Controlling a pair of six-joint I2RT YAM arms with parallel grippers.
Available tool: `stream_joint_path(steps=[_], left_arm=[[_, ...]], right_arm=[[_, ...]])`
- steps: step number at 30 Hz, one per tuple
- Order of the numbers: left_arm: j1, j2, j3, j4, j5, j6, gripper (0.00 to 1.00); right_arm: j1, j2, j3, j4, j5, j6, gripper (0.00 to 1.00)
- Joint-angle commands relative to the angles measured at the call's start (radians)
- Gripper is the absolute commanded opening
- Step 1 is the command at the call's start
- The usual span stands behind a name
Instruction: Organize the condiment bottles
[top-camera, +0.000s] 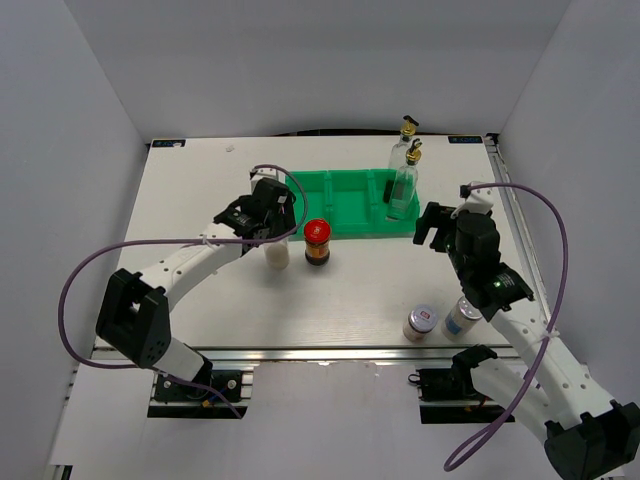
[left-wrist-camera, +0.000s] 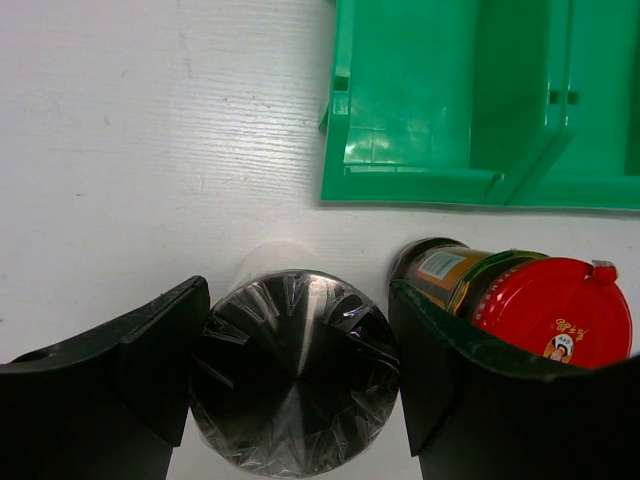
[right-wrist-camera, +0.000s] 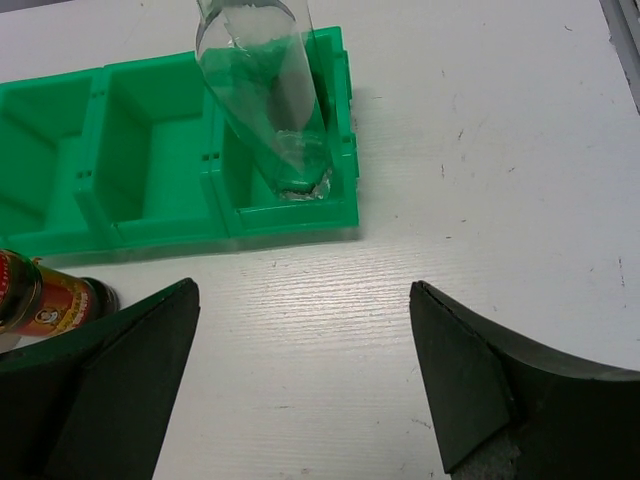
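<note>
My left gripper (top-camera: 272, 226) is shut on a silver-lidded shaker (left-wrist-camera: 295, 370) that is held up off the table; its two fingers press the lid's sides. Just to the shaker's right stands the red-lidded dark jar (top-camera: 317, 241), close to my right finger (left-wrist-camera: 470, 400). One tall clear glass bottle (top-camera: 404, 186) with a gold spout stands in the right compartment of the green tray (top-camera: 340, 205). A second glass bottle (top-camera: 405, 143) stands behind it in the same compartment. My right gripper (top-camera: 437, 222) hangs open over bare table in front of the tray's right end, holding nothing.
Two small white-bodied shakers (top-camera: 421, 322) (top-camera: 462, 317) stand near the front edge by the right arm. The tray's left and middle compartments (right-wrist-camera: 150, 160) hold nothing. White walls close in the table on three sides.
</note>
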Motion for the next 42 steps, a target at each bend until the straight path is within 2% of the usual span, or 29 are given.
stream_joint_path(steps=[1, 2, 6, 13, 17, 18, 25, 31, 42], left_arm=[[-0.008, -0.035, 0.118, -0.035, -0.074, 0.012, 0.05], [-0.008, -0.036, 0.143, -0.040, -0.092, 0.015, 0.00], [-0.008, -0.033, 0.267, -0.005, -0.137, 0.066, 0.00], [-0.008, 0.108, 0.523, 0.043, -0.033, 0.152, 0.00], [-0.007, 0.274, 0.692, 0.042, 0.039, 0.178, 0.00], [-0.008, 0.308, 0.777, 0.032, 0.059, 0.182, 0.00], [-0.034, 0.574, 1.119, -0.056, 0.201, 0.201, 0.00], [-0.083, 0.623, 1.162, -0.028, 0.188, 0.244, 0.00], [-0.085, 0.715, 1.158, -0.040, 0.184, 0.251, 0.00]], right_arm=[[-0.005, -0.027, -0.012, 0.052, 0.029, -0.008, 0.89], [-0.005, -0.030, -0.015, 0.056, 0.031, -0.008, 0.89], [-0.004, -0.042, -0.024, 0.065, 0.052, -0.006, 0.90], [-0.004, -0.082, -0.045, 0.072, 0.153, 0.024, 0.89], [-0.004, -0.125, -0.047, 0.024, 0.309, 0.094, 0.89], [-0.004, -0.136, -0.050, 0.016, 0.354, 0.104, 0.90], [-0.005, -0.205, -0.098, 0.052, 0.429, 0.117, 0.89], [-0.005, -0.176, -0.090, 0.049, 0.452, 0.109, 0.89], [-0.005, -0.159, -0.088, 0.044, 0.469, 0.106, 0.89]])
